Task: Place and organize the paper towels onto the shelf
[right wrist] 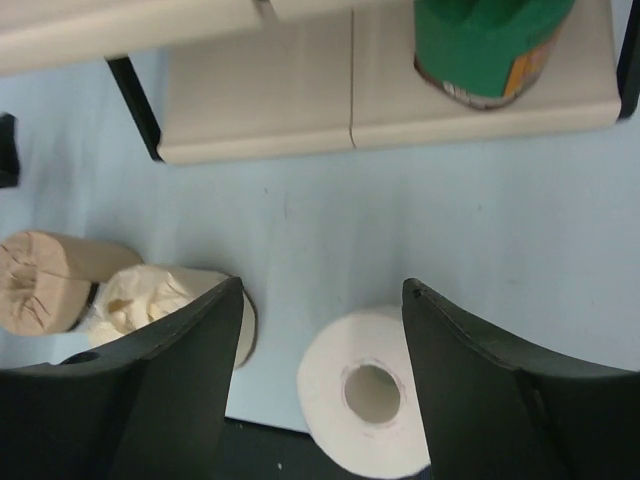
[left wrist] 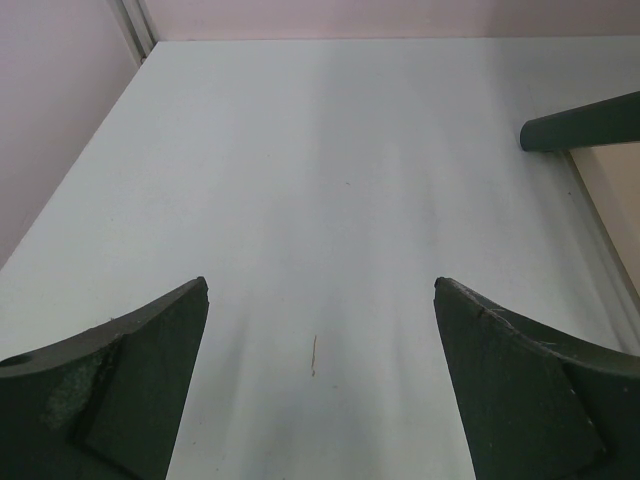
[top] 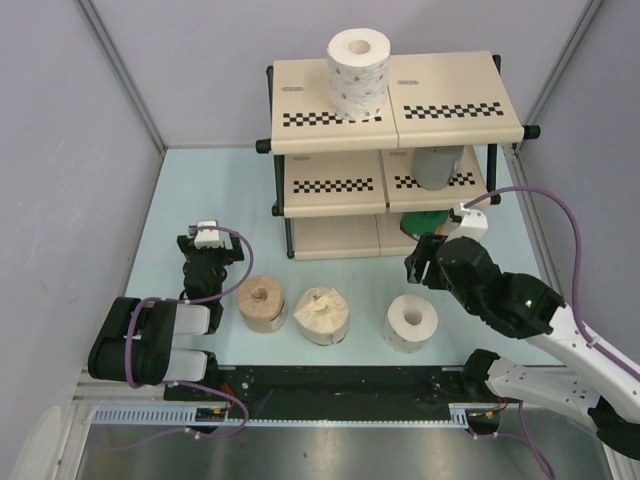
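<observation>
The shelf (top: 440, 105) stands at the back. A white roll with red dots (top: 358, 73) is on its top tier, a grey roll (top: 437, 165) on the middle tier, and a green roll (top: 428, 220) on the bottom tier, partly hidden. On the table stand a tan-brown roll (top: 262, 302), a cream roll (top: 321, 315) and a white roll (top: 411, 322). My right gripper (top: 425, 260) is open and empty above the white roll (right wrist: 365, 385), which shows between its fingers (right wrist: 322, 288). My left gripper (top: 210, 252) is open and empty over bare table (left wrist: 320, 285), left of the tan-brown roll.
Grey walls close in the table on the left, back and right. A black rail (top: 330, 385) runs along the near edge. A black shelf foot (left wrist: 580, 125) shows at the right of the left wrist view. The right wrist view shows the bottom tier (right wrist: 300, 100) and the green roll (right wrist: 490, 45).
</observation>
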`<state>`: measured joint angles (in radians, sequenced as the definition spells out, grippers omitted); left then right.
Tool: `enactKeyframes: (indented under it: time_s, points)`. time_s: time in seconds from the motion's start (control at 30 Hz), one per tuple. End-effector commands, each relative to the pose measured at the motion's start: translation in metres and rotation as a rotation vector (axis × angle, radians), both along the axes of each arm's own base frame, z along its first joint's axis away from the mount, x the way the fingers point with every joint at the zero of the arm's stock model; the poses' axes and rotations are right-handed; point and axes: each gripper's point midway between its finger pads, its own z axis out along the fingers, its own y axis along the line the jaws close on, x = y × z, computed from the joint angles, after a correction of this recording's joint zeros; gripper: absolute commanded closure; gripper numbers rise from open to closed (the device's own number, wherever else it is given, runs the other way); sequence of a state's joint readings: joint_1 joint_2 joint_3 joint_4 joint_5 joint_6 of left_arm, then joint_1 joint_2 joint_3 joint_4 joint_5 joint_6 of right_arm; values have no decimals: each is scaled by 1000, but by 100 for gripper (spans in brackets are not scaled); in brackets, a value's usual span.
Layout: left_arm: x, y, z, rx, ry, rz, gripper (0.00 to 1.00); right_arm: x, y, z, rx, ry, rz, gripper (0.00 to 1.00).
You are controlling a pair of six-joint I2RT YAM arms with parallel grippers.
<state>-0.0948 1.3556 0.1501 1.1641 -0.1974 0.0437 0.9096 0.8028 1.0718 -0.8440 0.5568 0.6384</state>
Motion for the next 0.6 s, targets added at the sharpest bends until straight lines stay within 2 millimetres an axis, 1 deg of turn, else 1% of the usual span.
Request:
enactKeyframes:
  time_s: [0.0,0.07,0.13,0.23,0.47,0.57]
  points:
    - [5,-3,18,-13,-63,-17,0,-19,-8,-48,-2,189,-49,29]
    - [5,-3,19,-11,-65,-17,0,-24,-6,-63,-12,239,-43,27]
    - [5,-3,19,-13,-66,-17,0,-30,-10,-83,-23,303,-71,25]
    - [5,-3,19,-11,-65,-17,0,-36,-15,-102,-40,349,-92,24]
    - [5,-3,19,-13,-65,-17,0,-49,-25,-124,-67,397,-86,24]
    - [5,-3,18,-11,-63,-17,0,-49,-26,-121,-52,385,-93,24]
